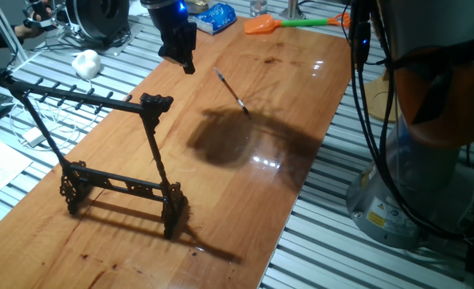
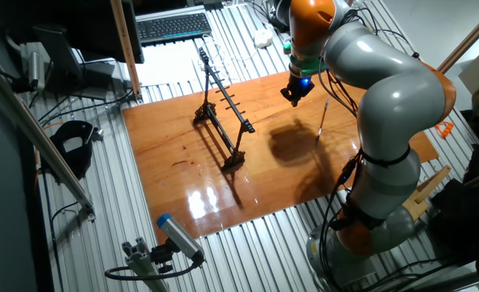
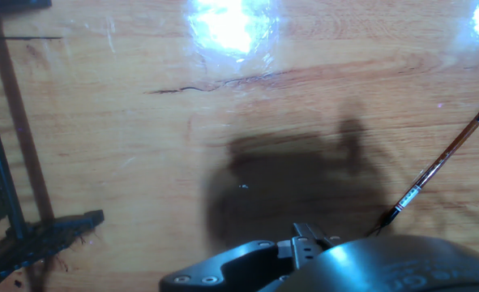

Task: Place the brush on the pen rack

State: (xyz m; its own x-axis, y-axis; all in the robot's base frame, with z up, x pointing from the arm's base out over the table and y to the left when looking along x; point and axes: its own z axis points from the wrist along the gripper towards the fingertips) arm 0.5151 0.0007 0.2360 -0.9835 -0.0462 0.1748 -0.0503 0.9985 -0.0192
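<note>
I am hanging over a glossy wooden desk (image 1: 301, 120) ringed by slatted metal flooring and cables. The brush (image 1: 231, 89) is lying flat just beside my gripper (image 1: 187, 64), dark tip pointing toward the pen rack's side. My jaws are shut.

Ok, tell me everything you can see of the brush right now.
The brush is a very thin, straight stick with a pale to brownish shaft and a dark pointed tip. It lies flat on the bare wooden table, set diagonally, tip toward the arm's shadow. Nothing touches it: the pincer hangs above the table to one side, and the pen rack stands well apart.
</note>
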